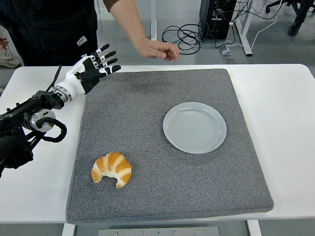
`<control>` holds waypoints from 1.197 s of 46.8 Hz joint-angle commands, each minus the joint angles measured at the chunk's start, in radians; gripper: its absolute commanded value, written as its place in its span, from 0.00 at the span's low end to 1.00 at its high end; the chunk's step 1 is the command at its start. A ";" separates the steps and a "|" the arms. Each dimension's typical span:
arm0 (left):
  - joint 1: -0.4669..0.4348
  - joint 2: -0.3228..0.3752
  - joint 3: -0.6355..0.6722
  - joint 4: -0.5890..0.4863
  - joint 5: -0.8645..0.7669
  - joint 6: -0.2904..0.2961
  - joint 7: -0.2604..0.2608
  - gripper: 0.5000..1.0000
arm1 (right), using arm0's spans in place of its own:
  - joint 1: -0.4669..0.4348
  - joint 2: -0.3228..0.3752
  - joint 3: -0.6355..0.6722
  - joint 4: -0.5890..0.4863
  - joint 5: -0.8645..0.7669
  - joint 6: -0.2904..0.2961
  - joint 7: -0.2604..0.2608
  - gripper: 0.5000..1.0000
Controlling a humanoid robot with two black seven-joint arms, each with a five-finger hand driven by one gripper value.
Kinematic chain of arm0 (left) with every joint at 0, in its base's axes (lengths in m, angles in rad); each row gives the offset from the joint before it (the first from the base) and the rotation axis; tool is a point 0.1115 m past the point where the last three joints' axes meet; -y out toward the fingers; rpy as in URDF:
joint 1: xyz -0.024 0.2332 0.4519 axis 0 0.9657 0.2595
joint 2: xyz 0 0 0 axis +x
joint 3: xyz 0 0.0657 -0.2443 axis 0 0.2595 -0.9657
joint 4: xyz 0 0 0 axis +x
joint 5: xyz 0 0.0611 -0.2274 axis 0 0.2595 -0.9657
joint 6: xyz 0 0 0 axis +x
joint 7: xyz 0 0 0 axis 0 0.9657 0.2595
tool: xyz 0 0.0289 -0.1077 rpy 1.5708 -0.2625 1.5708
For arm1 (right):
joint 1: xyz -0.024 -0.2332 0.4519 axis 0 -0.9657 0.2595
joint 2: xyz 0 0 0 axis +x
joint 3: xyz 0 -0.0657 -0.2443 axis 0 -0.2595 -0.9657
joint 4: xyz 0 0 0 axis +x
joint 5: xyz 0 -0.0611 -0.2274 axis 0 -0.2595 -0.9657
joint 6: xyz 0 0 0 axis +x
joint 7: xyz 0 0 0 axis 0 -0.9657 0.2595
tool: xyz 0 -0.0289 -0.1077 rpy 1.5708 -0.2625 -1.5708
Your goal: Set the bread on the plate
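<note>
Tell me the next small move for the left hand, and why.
Probably bring the left hand back and down toward the croissant: its fingers are spread and empty at the mat's far left corner, and the plate holds nothing.

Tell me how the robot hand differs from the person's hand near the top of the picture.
The robot hand is black and white with jointed fingers held out straight; the person's hand is bare, its fingers loosely curled. The robot hand comes in from the left, over the edge of the grey mat; the person's hand reaches down from above, beyond the table's far edge. Both hold nothing.
</note>
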State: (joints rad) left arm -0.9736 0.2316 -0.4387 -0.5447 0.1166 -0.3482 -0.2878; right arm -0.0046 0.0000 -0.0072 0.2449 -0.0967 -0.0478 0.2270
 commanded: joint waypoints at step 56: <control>0.023 0.002 0.005 0.000 0.011 -0.003 -0.050 0.94 | -0.002 0.000 -0.002 -0.001 0.000 -0.001 0.000 1.00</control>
State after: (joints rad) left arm -0.9495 0.2329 -0.4333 -0.5449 0.1269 -0.3498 -0.3363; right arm -0.0055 0.0000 -0.0092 0.2439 -0.0966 -0.0492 0.2271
